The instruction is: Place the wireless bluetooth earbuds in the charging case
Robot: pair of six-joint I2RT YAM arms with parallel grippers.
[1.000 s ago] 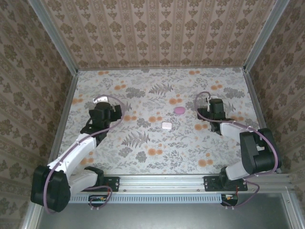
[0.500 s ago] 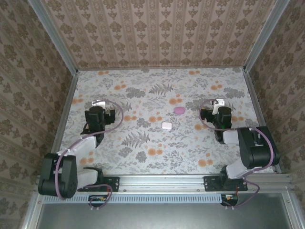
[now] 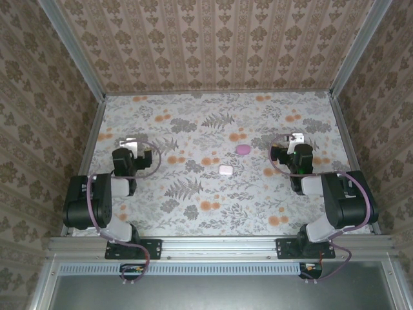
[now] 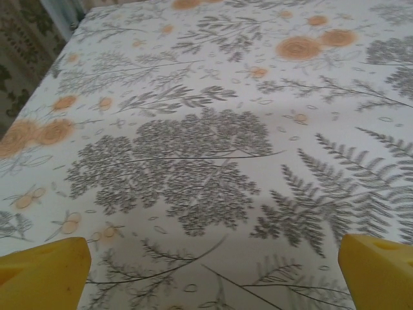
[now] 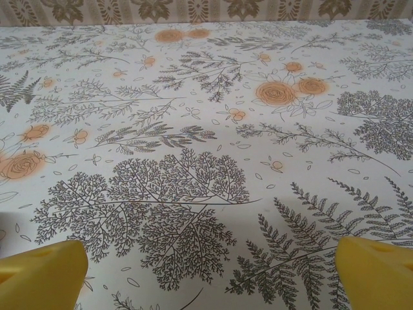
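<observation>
Two small pebble-like cases lie near the table's middle: a magenta-pink charging case (image 3: 242,149) and, just in front of it to the left, a white rounded-square one (image 3: 225,170). At this size I cannot tell whether their lids are up or down. The earbuds are out of view. My left gripper (image 3: 133,142) is folded back at the left side, far from both cases. It is open, its yellow fingertips (image 4: 45,271) wide apart over bare cloth. My right gripper (image 3: 295,141) sits at the right, also open, with nothing between its yellow fingertips (image 5: 377,271).
The table (image 3: 193,213) wears a floral cloth with fern and orange flower prints. Patterned walls (image 3: 213,45) with metal frame posts close it in on three sides. A metal rail (image 3: 219,245) runs along the near edge, where both arm bases are bolted.
The left arm has drawn back slightly towards its own side. The left arm kept folding back until now; the right has held still for the last half second. The cases have not moved.
</observation>
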